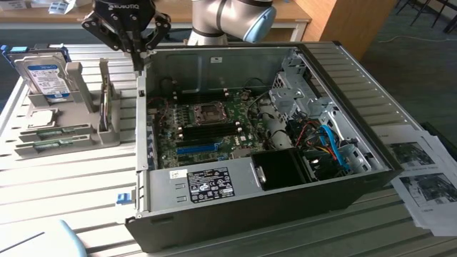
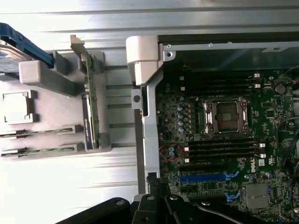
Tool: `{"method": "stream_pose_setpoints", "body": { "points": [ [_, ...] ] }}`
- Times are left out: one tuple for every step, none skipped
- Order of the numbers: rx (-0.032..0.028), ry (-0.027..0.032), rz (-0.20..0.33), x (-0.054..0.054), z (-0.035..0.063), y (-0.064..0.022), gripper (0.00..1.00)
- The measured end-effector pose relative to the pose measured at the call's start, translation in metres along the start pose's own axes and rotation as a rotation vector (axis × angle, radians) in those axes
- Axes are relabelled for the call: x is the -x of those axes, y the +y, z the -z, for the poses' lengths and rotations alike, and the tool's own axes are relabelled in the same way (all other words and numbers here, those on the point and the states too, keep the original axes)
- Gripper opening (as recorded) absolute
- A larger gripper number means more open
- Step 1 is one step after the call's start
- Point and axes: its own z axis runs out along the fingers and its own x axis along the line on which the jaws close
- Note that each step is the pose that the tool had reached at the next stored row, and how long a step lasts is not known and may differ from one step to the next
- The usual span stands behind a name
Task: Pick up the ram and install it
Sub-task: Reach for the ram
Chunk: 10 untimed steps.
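Noting claw (image 1: 140, 57) pinched shut, empty, above the open case (image 1: 286, 211) wall near the grey rack (image 1: 80, 142), where the ram (image 2: 91, 93) stands on edge: likely light, stiff, fragile; best pinched across its faces at mid upper edge.

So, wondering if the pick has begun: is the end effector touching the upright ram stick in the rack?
Apart. The exterior view shows the end effector above the case wall, clear of the ram stick in the rack.
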Motion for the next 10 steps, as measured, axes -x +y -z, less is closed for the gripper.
{"method": "stream_pose_setpoints", "body": {
  "points": [
    [0.0,-0.0001,0.0,-0.002,0.0,-0.0002,0.09],
    [0.0,0.0,0.0,-0.005,0.0,-0.0004,0.09],
    [-0.0001,0.0,0.0,-0.007,0.0001,-0.0006,0.09],
    [0.0,0.0,0.0,-0.01,0.0001,-0.0008,0.09],
    [0.0,0.0,0.0,-0.012,0.0001,-0.0009,0.09],
    [0.0,0.0,0.0,-0.015,0.0001,-0.0011,0.09],
    [0.0,0.0,0.0,-0.017,0.0002,-0.0013,0.09],
    [0.0,0.0,0.0,-0.02,0.0002,-0.0015,0.09],
    [-0.0001,0.0,0.0,-0.023,0.0003,-0.0017,0.09],
    [0.0,-0.0001,0.0,-0.025,0.0003,-0.0019,0.09]
  ]
}}
